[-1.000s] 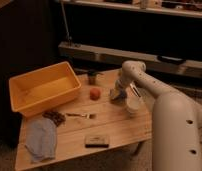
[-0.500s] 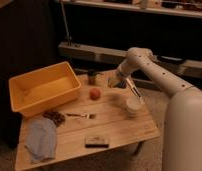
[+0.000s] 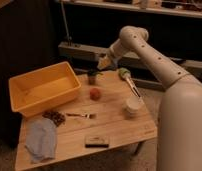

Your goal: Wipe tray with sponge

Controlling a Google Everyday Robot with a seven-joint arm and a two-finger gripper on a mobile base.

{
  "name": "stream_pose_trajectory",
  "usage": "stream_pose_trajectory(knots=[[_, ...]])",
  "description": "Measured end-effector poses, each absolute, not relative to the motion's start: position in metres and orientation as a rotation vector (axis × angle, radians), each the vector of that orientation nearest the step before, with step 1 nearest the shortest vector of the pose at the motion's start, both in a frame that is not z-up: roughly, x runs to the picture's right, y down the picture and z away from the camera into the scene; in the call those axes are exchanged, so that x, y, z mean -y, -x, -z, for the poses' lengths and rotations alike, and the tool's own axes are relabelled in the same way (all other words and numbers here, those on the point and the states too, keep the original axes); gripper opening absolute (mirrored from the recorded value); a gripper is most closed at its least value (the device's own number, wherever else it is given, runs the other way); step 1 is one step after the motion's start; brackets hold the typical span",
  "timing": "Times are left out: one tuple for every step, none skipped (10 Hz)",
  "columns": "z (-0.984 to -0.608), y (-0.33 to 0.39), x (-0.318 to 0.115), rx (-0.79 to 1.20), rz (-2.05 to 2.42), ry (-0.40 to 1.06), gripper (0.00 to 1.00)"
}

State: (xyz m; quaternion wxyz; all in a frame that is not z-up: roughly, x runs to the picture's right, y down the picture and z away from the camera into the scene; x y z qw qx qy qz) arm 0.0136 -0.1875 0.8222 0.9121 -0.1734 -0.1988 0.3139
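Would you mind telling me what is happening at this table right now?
A one-armed robot is set to wipe the yellow tray. Its gripper hangs above the far edge of the table, right of the tray, not over it. The tray looks empty and no wiping is under way. A blue cloth lies at the front left.

Off-white robot arm, smooth rounded shells, bulbous joint at 1 o'clock, wide pale body at 4 o'clock, faint seams btwn segs, yellowish-lit gripper at 12 o'clock, just above view ctr
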Motion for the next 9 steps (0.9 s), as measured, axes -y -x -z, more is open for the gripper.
stream_pose_trajectory(knots=[[-0.818,0.005,0.199,0.432,-0.63,0.348,0.0],[-0.814,0.036,0.216,0.468,-0.603,0.336,0.0],[-0.811,0.06,0.226,0.495,-0.579,0.328,0.0],[-0.809,0.08,0.232,0.514,-0.558,0.324,0.0],[-0.806,0.107,0.238,0.537,-0.528,0.321,0.0],[-0.803,0.141,0.244,0.562,-0.486,0.317,0.0],[-0.799,0.168,0.245,0.58,-0.45,0.314,0.0],[-0.796,0.189,0.244,0.588,-0.415,0.306,0.0],[-0.79,0.209,0.239,0.593,-0.376,0.297,0.0]])
